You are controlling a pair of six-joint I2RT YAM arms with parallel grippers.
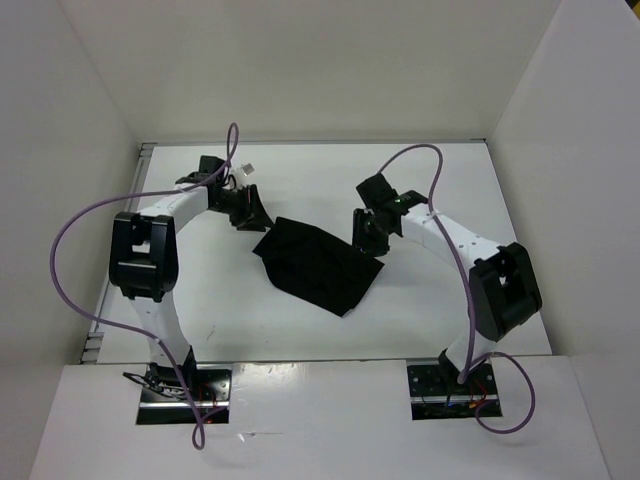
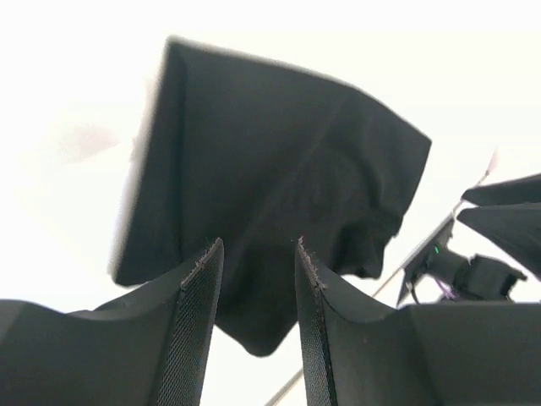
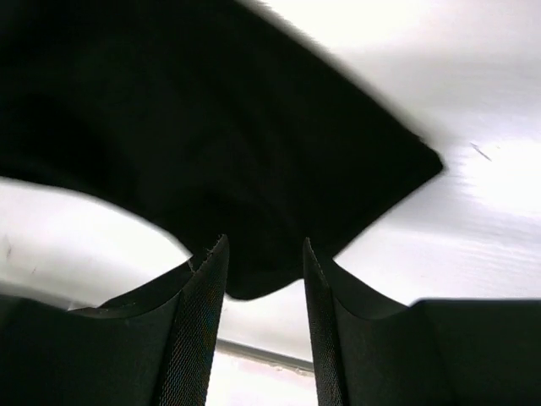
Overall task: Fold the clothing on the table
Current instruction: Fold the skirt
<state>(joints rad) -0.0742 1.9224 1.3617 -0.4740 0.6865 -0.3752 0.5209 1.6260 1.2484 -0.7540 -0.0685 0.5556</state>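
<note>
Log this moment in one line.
clothing: lying on table | left pincer: open, empty | right pincer: open, empty

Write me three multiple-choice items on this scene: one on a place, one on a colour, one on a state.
1. Where is the clothing? A) on the table, between the left gripper and the right gripper; B) draped over an arm; C) off the table.
2. Its colour? A) white; B) red; C) black.
3. The right gripper's jaws? A) pressed together; B) standing apart; C) hidden in every view.
Answers: 1 A, the top view shows it lying between them. 2 C, it is dark against the white top. 3 B, the right wrist view shows a gap between the fingers.
</note>
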